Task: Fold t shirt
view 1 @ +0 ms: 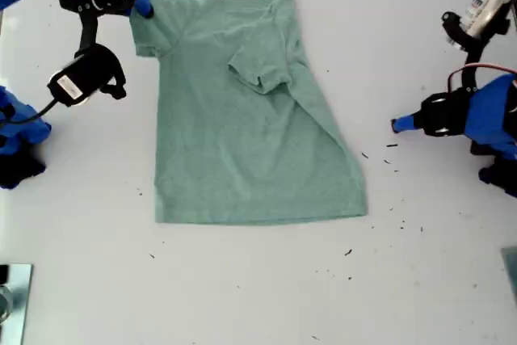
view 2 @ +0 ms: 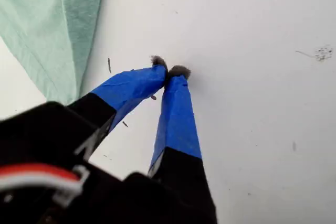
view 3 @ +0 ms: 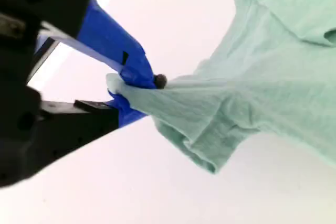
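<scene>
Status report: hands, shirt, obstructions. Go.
My first hand shut, empty, on bare table. My second hand shut on t shirt at a sleeve. One side already folded in. Nothing in the way.

First arm: blue and black, at the exterior view's right edge, reaching toward that view's left.
My first gripper (view 1: 397, 124): blue-taped jaws pressed tip to tip with nothing between them (view 2: 169, 71), hovering just over the white surface.
Second arm: blue and black, at the exterior view's upper left corner, wrist bent downward.
My second gripper (view 1: 144, 6): blue jaws clamped on the shoulder edge of the pale sage-green short-sleeved t shirt (view 3: 252, 98), cloth bunched between the tips (view 3: 131, 90).
</scene>
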Robot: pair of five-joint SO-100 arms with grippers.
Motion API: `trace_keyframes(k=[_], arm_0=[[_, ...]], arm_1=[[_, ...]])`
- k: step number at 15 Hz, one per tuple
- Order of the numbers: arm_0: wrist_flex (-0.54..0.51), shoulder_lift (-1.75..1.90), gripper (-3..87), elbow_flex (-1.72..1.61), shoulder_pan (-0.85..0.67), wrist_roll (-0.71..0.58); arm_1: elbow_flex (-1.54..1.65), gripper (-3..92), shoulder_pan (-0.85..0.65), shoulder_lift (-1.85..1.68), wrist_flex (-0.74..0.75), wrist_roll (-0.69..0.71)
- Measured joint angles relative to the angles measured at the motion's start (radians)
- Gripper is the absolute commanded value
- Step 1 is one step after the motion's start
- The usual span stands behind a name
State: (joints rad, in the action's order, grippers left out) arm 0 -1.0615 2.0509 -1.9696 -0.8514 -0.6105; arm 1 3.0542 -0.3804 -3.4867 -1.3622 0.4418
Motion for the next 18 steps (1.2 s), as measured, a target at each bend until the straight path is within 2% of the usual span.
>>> trace_keyframes(k=[1, 3, 6, 7, 8, 9, 11, 13, 15, 18], arm_0=[[0.029, 0.000, -0.2, 0.015, 0.028, -0.011], [0.152, -0.054, -0.2, 0.051, 0.138, -0.018], [0.331, -0.364, -0.1, 0.218, 0.295, -0.015], [0.356, -0.503, 5.6, 0.325, 0.336, -0.011], [0.356, -0.663, 25.9, 0.453, 0.365, -0.002], [0.337, -0.833, 32.7, 0.598, 0.367, 0.003], [0.141, -1.065, 32.3, 0.913, 0.347, 0.009], [-0.032, -0.982, 31.1, 0.939, 0.322, 0.009], [-0.167, -0.715, 21.7, 0.887, 0.282, 0.008], [-0.164, -0.164, 2.7, 0.495, 0.230, -0.008]], arm_1=[[0.000, 2.5, 0.000, 0.000, 0.000, 0.000], [0.000, 2.5, 0.000, 0.000, 0.000, 0.000], [0.000, 2.5, 0.000, 0.000, 0.000, 0.000], [0.000, 2.5, 0.000, 0.000, 0.000, 0.000], [0.000, 2.5, 0.000, 0.000, 0.000, -0.003], [0.000, 2.5, 0.000, 0.000, 0.000, -0.006], [0.000, 2.5, 0.000, 0.000, 0.000, -0.006], [0.000, 2.5, 0.005, 0.000, 0.000, -0.006], [0.000, 2.5, 0.005, 0.000, 0.000, -0.006], [0.000, 2.5, 0.005, 0.000, 0.000, -0.006]])
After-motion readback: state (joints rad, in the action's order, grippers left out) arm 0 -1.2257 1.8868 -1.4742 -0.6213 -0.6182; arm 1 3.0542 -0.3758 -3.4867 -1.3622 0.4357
